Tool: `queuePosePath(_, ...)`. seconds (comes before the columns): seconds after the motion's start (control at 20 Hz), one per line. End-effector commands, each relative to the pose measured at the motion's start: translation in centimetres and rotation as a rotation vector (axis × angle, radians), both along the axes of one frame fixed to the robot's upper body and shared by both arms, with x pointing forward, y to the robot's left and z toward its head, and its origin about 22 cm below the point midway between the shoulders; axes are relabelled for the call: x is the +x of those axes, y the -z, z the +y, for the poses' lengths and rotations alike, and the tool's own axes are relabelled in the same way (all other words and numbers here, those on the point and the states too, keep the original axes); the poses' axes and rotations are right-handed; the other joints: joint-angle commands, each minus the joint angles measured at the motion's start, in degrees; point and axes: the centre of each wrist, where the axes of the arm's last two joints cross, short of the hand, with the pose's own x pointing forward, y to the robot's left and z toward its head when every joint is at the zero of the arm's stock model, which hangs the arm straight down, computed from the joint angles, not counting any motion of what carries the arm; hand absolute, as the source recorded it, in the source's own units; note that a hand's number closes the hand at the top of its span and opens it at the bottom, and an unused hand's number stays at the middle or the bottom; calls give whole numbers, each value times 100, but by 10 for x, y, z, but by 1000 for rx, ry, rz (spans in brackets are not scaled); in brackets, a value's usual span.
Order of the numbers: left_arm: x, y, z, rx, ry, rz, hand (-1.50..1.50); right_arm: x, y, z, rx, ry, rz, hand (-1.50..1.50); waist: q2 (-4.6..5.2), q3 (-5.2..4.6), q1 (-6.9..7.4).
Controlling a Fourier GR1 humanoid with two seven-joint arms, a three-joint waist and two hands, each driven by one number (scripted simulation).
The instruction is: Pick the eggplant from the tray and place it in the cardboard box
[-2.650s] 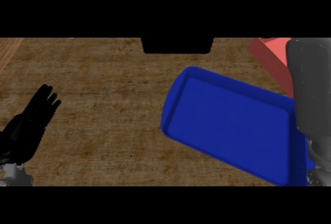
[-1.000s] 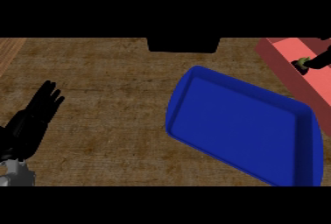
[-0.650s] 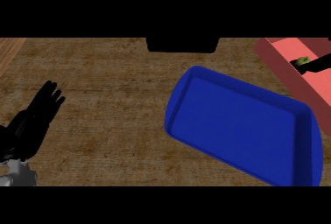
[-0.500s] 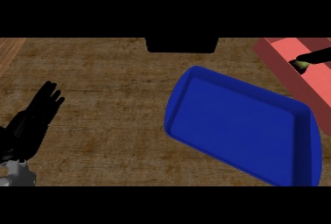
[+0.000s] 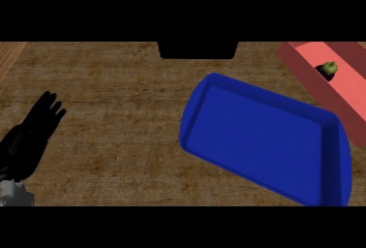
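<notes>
The dark eggplant with a green stem cap [image 5: 328, 69] lies inside the salmon-red cardboard box [image 5: 309, 73] at the upper right, only its top end showing. It probably handles as smooth, fairly light and slippery, best taken round its thick middle (little of it shows). The blue rectangular plastic tray [image 5: 214, 147] holds nothing. The black left hand [image 5: 34, 130] rests open at the left edge, fingers straight. The right hand, above the box moments ago, is gone from view.

- Eggplant [image 5: 328, 69]: dark, green-capped, lying inside the box at upper right.
- Cardboard box [image 5: 336, 94]: reddish, open-topped, beside the tray's far corner.
- Tray [image 5: 214, 92]: blue, angled on the counter.
</notes>
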Motion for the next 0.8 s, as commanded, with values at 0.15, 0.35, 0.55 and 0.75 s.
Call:
queuePosePath(0.15,9,4,-8,5,4,-8,0,-56,-18,-69,90,23,-84,-150,-18,-3,-113)
queuePosePath(0.35,-10,9,-1,-8,1,0,0,-75,-7,-85,68,-33,-53,-150,-8,-2,-17)
queuePosePath(0.55,0,-1,12,-4,1,-2,0,-84,-19,-95,78,-57,-78,-150,-6,-3,-12)
queuePosePath(0.75,16,-13,5,7,-8,4,0,-104,16,-106,56,-47,-60,-150,7,2,-14)
